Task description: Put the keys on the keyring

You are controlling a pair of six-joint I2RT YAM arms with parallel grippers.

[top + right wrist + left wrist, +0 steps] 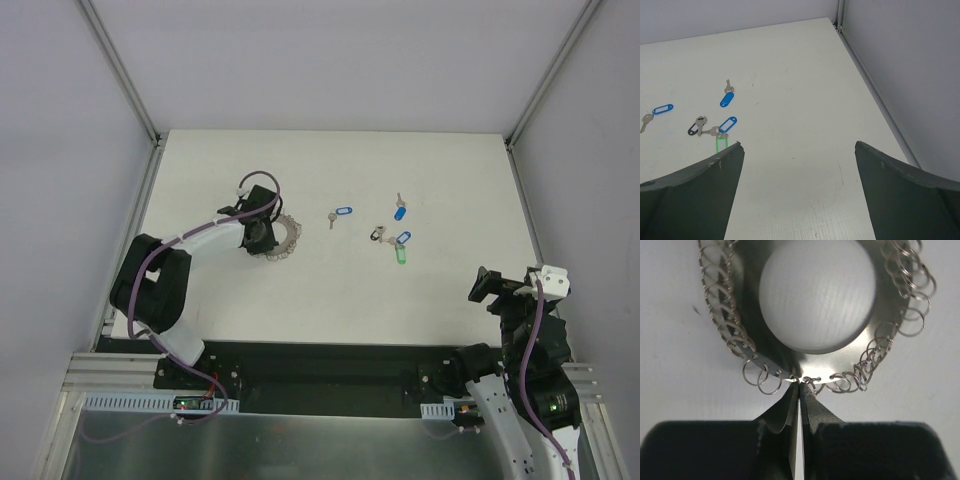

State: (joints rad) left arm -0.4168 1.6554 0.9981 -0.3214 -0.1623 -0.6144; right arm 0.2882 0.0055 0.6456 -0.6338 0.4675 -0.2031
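Keyring [810, 362] lies flat on the counter [330, 300]. It looks like thin, stiff, slick metal, so grip it by the rim. Your left gripper [799, 390] is pinched fully closed on its near edge. Your right gripper [797, 150] gapes empty, well apart from the light keys [727, 124].

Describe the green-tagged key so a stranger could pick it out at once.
On the white table, look right of centre at the loose scatter of keys. The green-tagged key lies at the scatter's near edge, right beside a blue tag. Its tag alone is green.
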